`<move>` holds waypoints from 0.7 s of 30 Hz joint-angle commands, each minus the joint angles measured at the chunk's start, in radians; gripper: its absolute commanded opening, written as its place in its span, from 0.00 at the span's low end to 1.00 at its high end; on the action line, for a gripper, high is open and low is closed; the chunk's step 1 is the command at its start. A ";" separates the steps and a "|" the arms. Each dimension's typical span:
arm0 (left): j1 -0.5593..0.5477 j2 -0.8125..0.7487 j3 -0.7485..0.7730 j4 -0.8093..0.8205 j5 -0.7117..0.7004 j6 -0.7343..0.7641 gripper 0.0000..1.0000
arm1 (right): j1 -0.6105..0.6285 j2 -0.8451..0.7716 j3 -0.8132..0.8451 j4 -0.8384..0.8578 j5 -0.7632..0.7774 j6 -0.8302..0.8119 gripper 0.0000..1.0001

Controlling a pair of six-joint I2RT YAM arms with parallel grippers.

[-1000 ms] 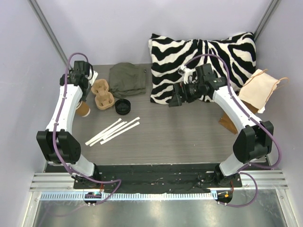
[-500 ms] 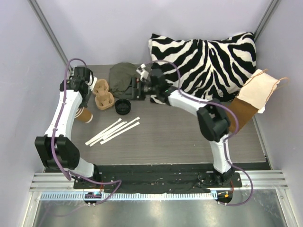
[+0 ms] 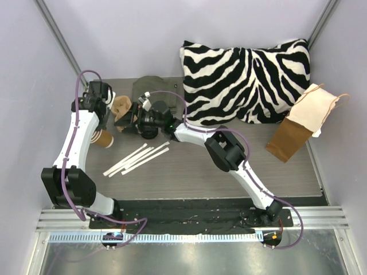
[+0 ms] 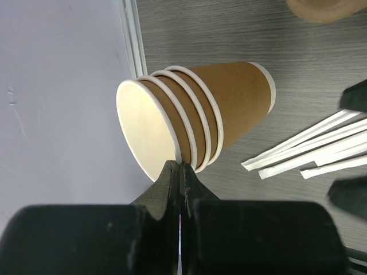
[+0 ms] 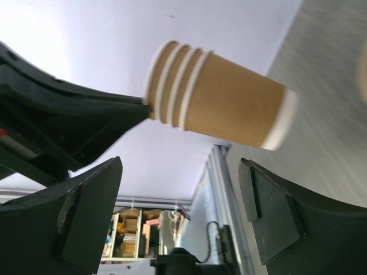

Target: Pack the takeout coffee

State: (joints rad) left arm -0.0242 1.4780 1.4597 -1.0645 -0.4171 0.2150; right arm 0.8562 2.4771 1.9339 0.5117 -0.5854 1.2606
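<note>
While the left gripper [image 4: 179, 169] pinches the rim of the nested cups [image 4: 206, 114], jaws pressed together on it, they hang tilted near the left edge of the table [image 3: 229, 160], beside the carrier [image 3: 121, 109]. Right gripper [image 5: 180, 183] spread wide, facing them. Judged light, thin-walled and crushable: grip mid-body, gently.

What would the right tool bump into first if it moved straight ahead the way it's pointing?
Most likely the stack of brown paper cups: the right wrist view shows it tilted, straight ahead of the open right tool, pinched at the rim by the left tool. How far off is unclear.
</note>
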 commanded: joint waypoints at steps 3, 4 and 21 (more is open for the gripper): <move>-0.002 -0.033 -0.004 0.029 0.023 -0.052 0.00 | 0.043 0.039 0.088 0.132 0.062 0.105 0.88; -0.002 -0.035 -0.009 0.031 0.024 -0.055 0.00 | 0.049 0.058 0.106 0.133 0.068 0.106 0.88; -0.002 -0.088 -0.051 0.009 0.104 -0.106 0.00 | 0.102 0.138 0.195 0.133 0.098 0.122 0.76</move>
State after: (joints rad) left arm -0.0246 1.4273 1.4220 -1.0664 -0.3405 0.1356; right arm 0.9474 2.6320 2.0609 0.5884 -0.5095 1.3842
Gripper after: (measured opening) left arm 0.010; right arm 0.760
